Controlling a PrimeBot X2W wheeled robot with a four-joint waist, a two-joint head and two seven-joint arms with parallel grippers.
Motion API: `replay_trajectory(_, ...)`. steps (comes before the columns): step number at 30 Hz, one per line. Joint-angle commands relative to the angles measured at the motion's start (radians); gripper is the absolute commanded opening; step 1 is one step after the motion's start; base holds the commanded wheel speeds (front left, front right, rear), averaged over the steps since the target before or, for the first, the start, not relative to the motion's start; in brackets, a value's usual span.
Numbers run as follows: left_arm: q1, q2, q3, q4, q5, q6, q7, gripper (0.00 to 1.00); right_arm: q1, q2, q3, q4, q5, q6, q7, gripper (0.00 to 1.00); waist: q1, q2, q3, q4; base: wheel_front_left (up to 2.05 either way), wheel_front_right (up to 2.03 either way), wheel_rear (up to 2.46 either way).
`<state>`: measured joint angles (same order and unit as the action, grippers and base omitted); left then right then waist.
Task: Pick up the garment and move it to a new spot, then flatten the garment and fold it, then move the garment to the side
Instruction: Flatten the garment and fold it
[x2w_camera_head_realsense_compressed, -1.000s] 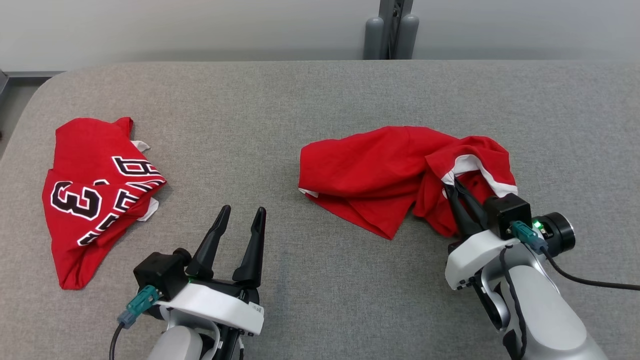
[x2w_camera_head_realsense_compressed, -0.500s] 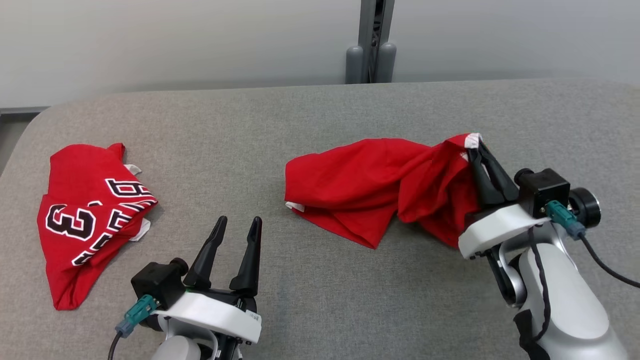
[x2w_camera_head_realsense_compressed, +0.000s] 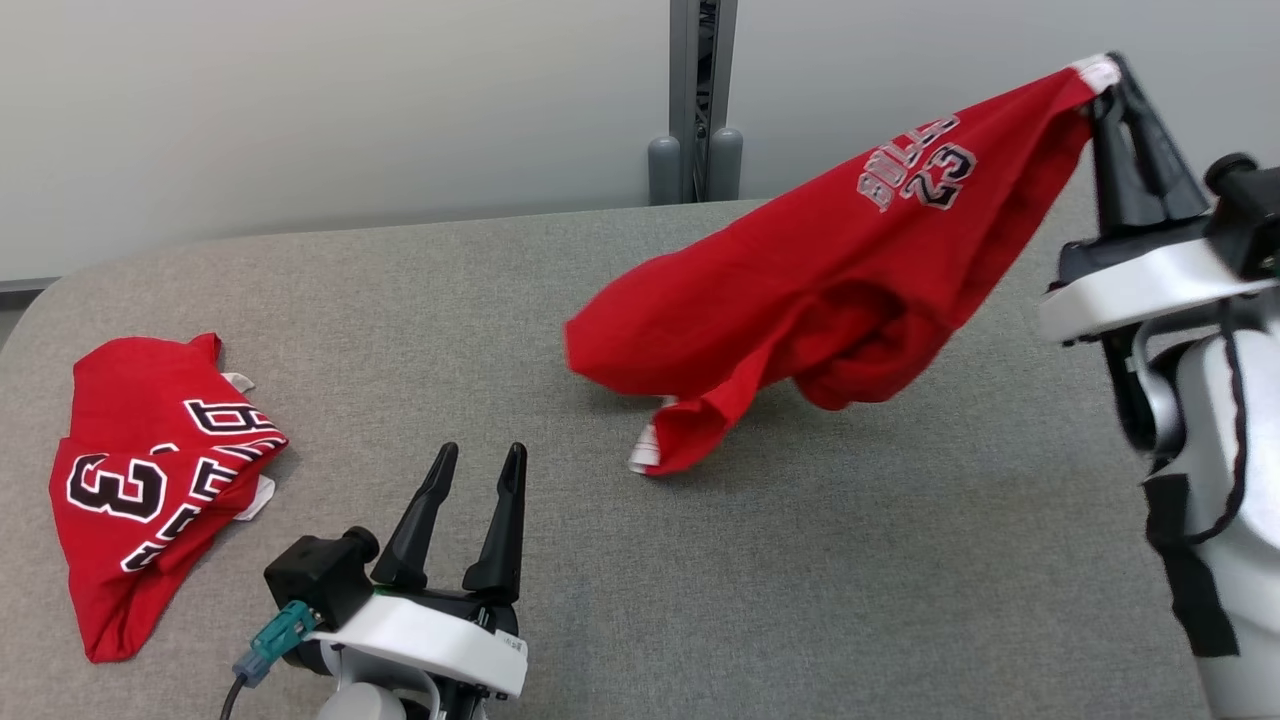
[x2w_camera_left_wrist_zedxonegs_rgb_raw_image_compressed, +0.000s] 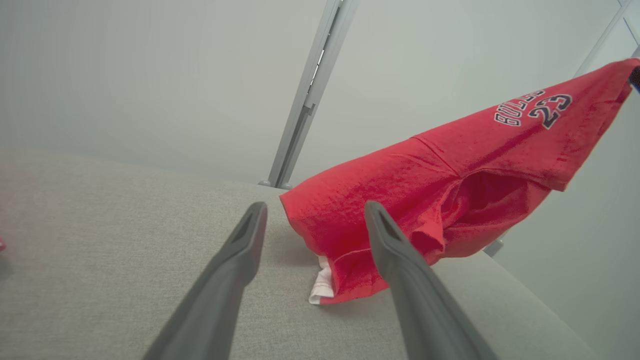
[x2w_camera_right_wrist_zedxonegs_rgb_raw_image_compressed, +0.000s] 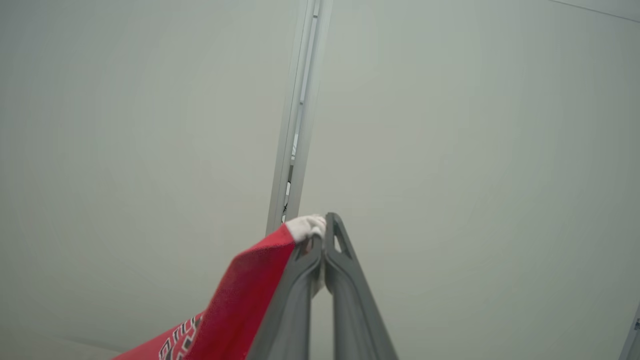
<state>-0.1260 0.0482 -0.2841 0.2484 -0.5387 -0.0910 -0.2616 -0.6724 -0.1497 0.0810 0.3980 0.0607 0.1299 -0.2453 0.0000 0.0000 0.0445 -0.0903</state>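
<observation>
Head view has the right tool (x2w_camera_head_realsense_compressed: 1112, 68) raised high at the right, its two dark fingers pressed together on a white-trimmed edge of the red garment (x2w_camera_head_realsense_compressed: 820, 290). The garment hangs slanting from that pinch down toward the middle of the grey bench (x2w_camera_head_realsense_compressed: 900, 560), where its lowest hem seems to touch. The left tool (x2w_camera_head_realsense_compressed: 478, 455) sits low at the near side, fingers spread wide and empty. For a good carry, I judge the lift should clear that hem before any sideways travel, moving gently so the small pinch does not slip, and land well apart from the second red jersey (x2w_camera_head_realsense_compressed: 140, 480) crumpled at the left. Whether collar or sleeve is pinched is unclear, as is how much cloth lies between the fingers; the right arm is cut off at the edge.
</observation>
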Motion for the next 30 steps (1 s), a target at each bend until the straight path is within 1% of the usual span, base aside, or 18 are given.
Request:
replay_trajectory(1,0.009,0.004,-0.001,-0.004,-0.005,0.005,-0.003,1.0,-0.017,-0.013,-0.016,-0.003,-0.004,0.002,0.007,0.0,0.0,0.0,-0.001,0.002,0.0,0.0,0.0)
replay_trajectory(4,0.012,0.004,-0.005,-0.005,-0.009,0.003,-0.003,1.0,-0.049,-0.036,-0.07,-0.01,-0.019,0.002,0.006,0.0,0.0,0.0,-0.003,0.009,0.0,0.0,0.0)
replay_trajectory(7,0.013,0.004,-0.003,-0.008,-0.012,0.004,-0.003,1.0,-0.072,-0.037,-0.124,-0.027,-0.034,0.002,-0.001,0.0,0.0,0.0,-0.003,0.018,0.0,0.0,0.0)
replay_trajectory(10,0.016,0.004,0.0,-0.006,-0.012,0.003,-0.003,1.0,-0.071,-0.015,-0.115,-0.036,-0.044,0.002,-0.001,0.0,0.0,0.0,-0.004,0.025,0.0,0.0,0.0)
replay_trajectory(12,0.017,0.004,-0.001,-0.005,-0.011,0.001,-0.003,1.0,-0.062,-0.004,-0.076,-0.031,-0.039,0.002,0.006,0.0,0.0,0.0,-0.004,0.029,0.0,0.0,0.0)
replay_trajectory(17,0.013,0.004,-0.007,-0.002,-0.012,0.0,-0.003,1.0,-0.048,0.028,0.053,-0.004,0.016,0.002,0.011,0.0,0.0,0.0,-0.001,0.038,0.0,0.0,0.0)
replay_trajectory(18,0.013,0.004,-0.007,-0.002,-0.012,0.0,-0.003,1.0,-0.048,0.028,0.053,-0.004,0.016,0.002,0.011,0.0,0.0,0.0,-0.001,0.038,0.0,0.0,0.0)
replay_trajectory(19,0.012,0.004,-0.009,-0.001,-0.012,0.0,-0.003,1.0,-0.044,0.036,0.081,0.004,0.028,0.002,0.014,0.0,0.0,0.0,0.0,0.04,0.0,0.0,0.0)
replay_trajectory(24,0.001,0.004,-0.015,-0.001,-0.012,0.0,-0.003,1.0,-0.025,0.061,0.224,0.069,0.085,0.002,0.033,0.0,0.0,0.0,0.012,0.056,0.0,0.0,0.0)
replay_trajectory(30,-0.014,0.004,-0.025,0.0,-0.017,-0.002,-0.003,1.0,-0.032,0.082,0.4,0.179,0.178,0.002,0.04,0.0,0.0,0.0,0.04,0.086,0.0,0.0,0.0)
